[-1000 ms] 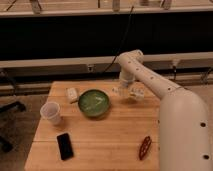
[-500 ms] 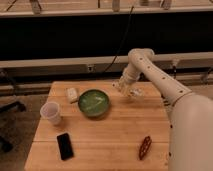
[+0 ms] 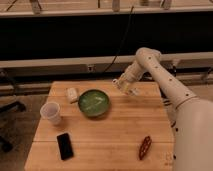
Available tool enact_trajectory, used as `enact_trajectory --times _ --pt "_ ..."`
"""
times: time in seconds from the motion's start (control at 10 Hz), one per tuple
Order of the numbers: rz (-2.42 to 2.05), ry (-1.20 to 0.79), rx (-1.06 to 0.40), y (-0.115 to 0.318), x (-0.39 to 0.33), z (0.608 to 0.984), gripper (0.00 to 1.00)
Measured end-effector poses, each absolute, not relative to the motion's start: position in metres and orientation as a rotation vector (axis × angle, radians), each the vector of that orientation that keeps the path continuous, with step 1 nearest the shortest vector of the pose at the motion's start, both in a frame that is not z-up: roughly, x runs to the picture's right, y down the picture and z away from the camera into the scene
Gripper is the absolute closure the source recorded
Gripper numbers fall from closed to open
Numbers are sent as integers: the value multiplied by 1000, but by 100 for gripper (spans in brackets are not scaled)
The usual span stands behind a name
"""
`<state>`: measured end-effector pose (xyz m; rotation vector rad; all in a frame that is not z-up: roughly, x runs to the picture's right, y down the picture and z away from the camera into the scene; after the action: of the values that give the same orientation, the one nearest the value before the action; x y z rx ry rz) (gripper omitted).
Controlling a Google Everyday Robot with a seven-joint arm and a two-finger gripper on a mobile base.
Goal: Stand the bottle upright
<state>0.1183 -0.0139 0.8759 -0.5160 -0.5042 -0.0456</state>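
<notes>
Nearest me on the wooden table (image 3: 117, 132), a black phone (image 3: 65, 146) lies at 7 o'clock and a reddish-brown oblong item (image 3: 145, 147) at 5. Further in, a white cup (image 3: 51, 113) stands at 9, with the green bowl (image 3: 94, 103) near centre. A small whitish block (image 3: 73, 94) sits at 10. At 1 o'clock the bottle (image 3: 132, 91) is held tilted above the table, toward the far edge. The gripper (image 3: 122, 84) is right against it with its fingers drawn together; it grips the bottle.

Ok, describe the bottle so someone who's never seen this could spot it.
Above the wooden table, look right of the green bowl, toward the far edge, where the arm's shut gripper hangs. The bottle is the small pale thing at its tip, faintly yellowish, unlike the wider white cup far left.
</notes>
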Motion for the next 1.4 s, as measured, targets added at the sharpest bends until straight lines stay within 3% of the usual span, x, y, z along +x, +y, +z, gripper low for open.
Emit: enact_trajectory --times 0.7,1.4 --pt "67 -646 -398 -30 122 874 100" --pt "188 -599 -199 -43 140 863 100"
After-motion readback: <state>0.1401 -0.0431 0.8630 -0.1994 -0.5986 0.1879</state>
